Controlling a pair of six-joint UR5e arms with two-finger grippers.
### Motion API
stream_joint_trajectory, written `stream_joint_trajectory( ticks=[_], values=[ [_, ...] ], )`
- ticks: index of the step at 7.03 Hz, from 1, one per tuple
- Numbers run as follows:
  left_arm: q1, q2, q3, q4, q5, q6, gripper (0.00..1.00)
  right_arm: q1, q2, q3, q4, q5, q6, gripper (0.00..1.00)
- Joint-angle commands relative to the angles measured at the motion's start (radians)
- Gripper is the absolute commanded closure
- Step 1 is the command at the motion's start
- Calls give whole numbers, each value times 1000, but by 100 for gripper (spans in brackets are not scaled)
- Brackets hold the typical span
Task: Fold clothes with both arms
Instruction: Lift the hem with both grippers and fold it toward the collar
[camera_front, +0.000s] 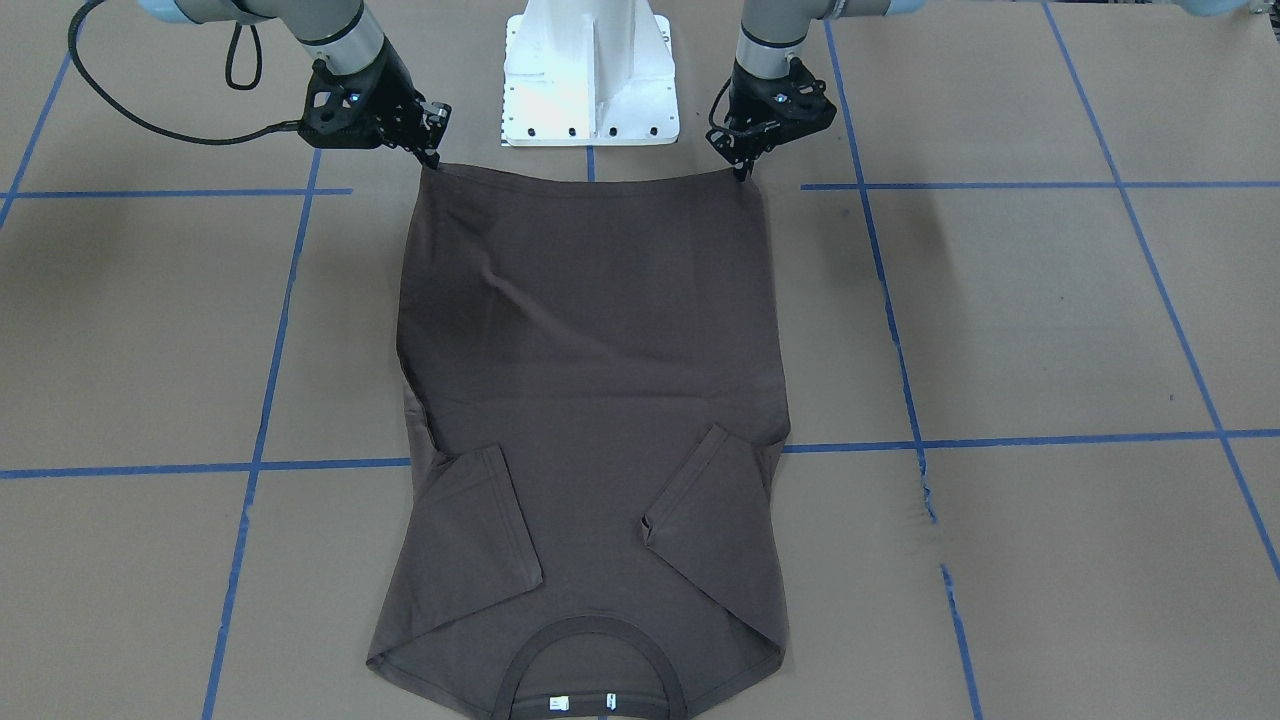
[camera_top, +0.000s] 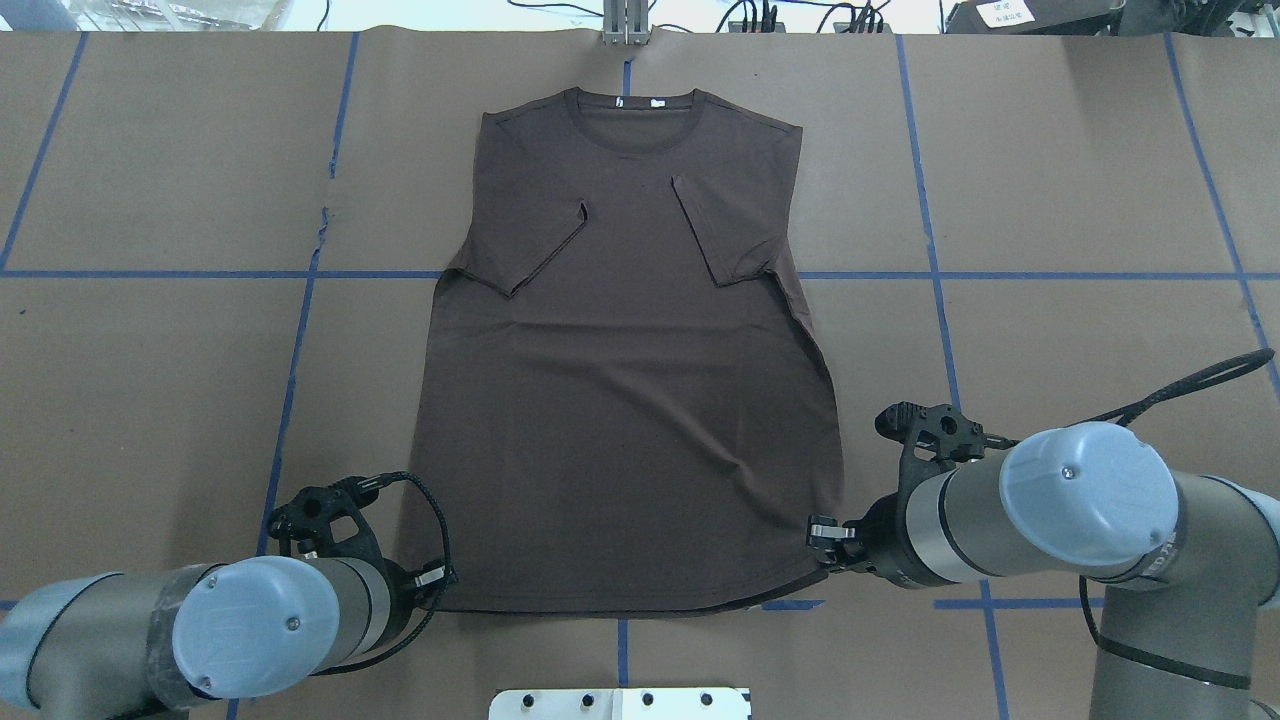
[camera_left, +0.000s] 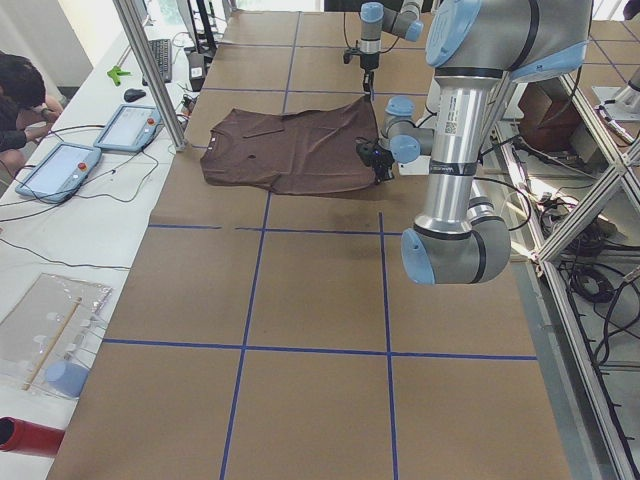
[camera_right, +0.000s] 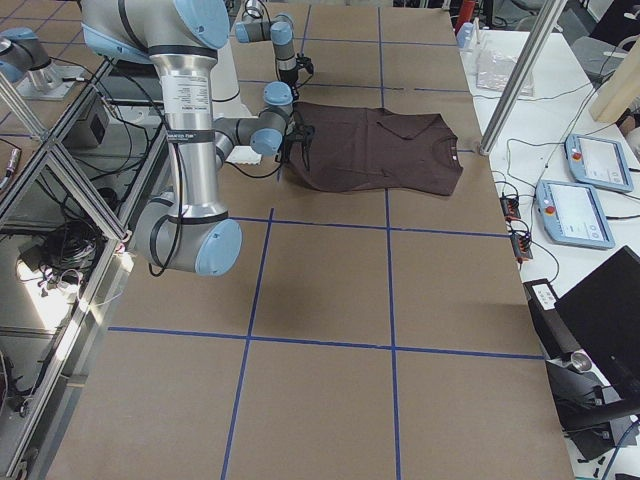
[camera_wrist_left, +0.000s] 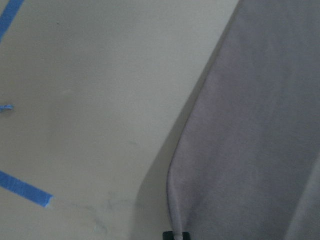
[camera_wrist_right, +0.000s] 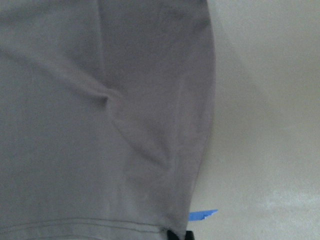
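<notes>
While the T-shirt's collar end lies on the brown paper-covered table, both grippers hold the hem up off it. In the overhead view the shirt runs lengthwise down the middle of the table, with the collar at twelve o'clock, far from the robot, and the hem at six o'clock, just ahead of the white pedestal base. Two white neck tags show inside the collar. Both short sleeves are folded inward over the chest, one at about ten o'clock of the shirt's centre and the other at about two o'clock.

The left gripper sits at the shirt's seven o'clock corner, its fingers closed tight on the hem corner. The left wrist view shows the cloth's edge running down to a black fingertip at the bottom of the frame. The right gripper sits at the five o'clock corner, likewise pinched shut on the fabric there, and the right wrist view shows the cloth puckering toward its black fingertip. In the front-facing view the hem stretches nearly straight between the two pinched corners, with a shallow crease slanting across the lower body of the shirt. Blue tape lines cross the table and pass under the shirt near the sleeves.
</notes>
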Motion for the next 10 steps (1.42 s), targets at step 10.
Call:
stream_joint_trajectory(
  ticks=[10],
  values=[
    [-119,-27,-329,257,-85,273,100,251,23,54,-5,192,-136,100]
  ],
)
